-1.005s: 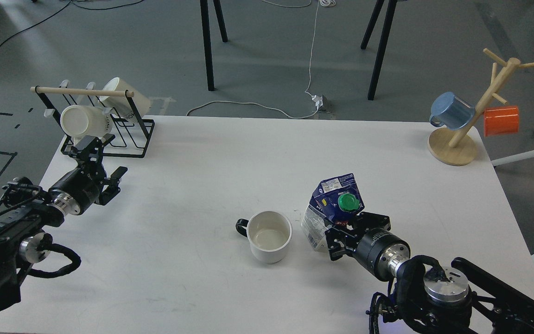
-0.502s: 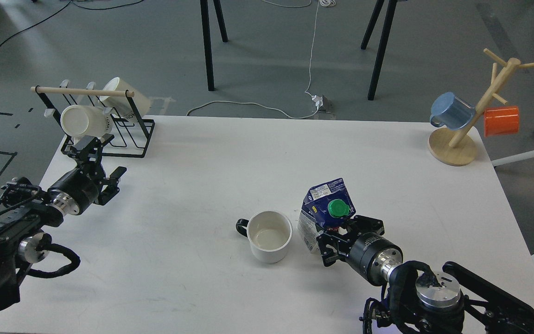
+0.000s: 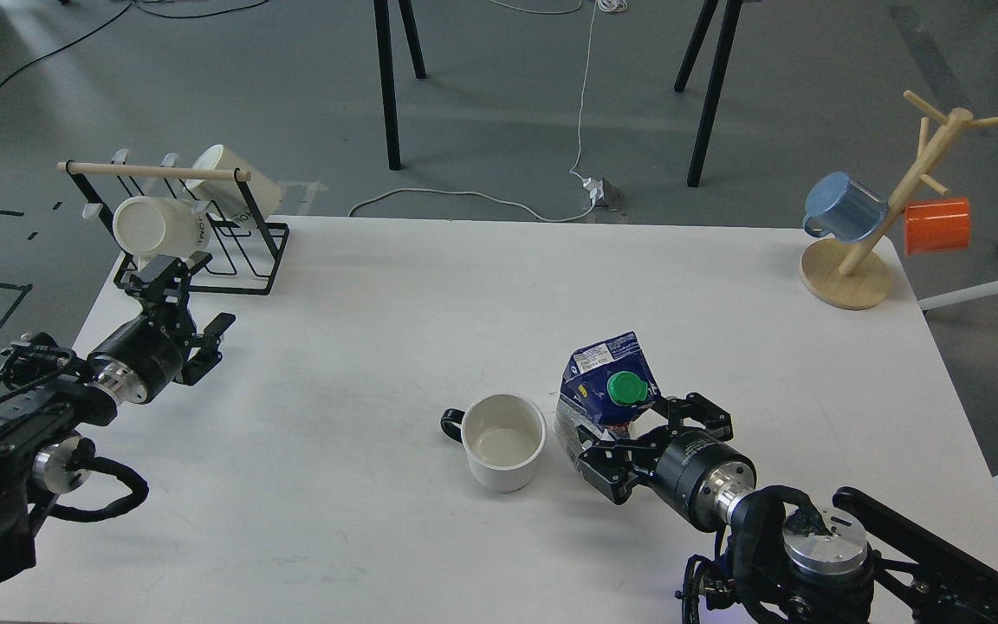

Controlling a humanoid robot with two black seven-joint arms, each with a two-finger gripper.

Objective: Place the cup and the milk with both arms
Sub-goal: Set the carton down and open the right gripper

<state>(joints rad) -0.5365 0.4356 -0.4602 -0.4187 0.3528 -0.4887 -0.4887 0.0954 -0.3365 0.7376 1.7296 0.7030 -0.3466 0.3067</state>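
Note:
A white cup [image 3: 503, 440] with a black handle stands upright on the white table [image 3: 430, 295], near the front middle. A blue and white milk carton [image 3: 601, 390] with a green cap stands just right of the cup, slightly tilted. My right gripper [image 3: 640, 435] is just right of the carton. Its jaws are spread apart on either side of the carton's lower part and are open. My left gripper [image 3: 190, 299] is open and empty at the table's left, just in front of a black wire rack.
The black wire rack [image 3: 204, 251] with two white mugs stands at the back left corner. A wooden mug tree [image 3: 863, 260] with a blue mug [image 3: 845, 206] and an orange mug [image 3: 936, 225] stands at the back right.
My right gripper moved the milk carton left and down to beside the cup, then spread its jaws off it. My left arm has hardly moved.

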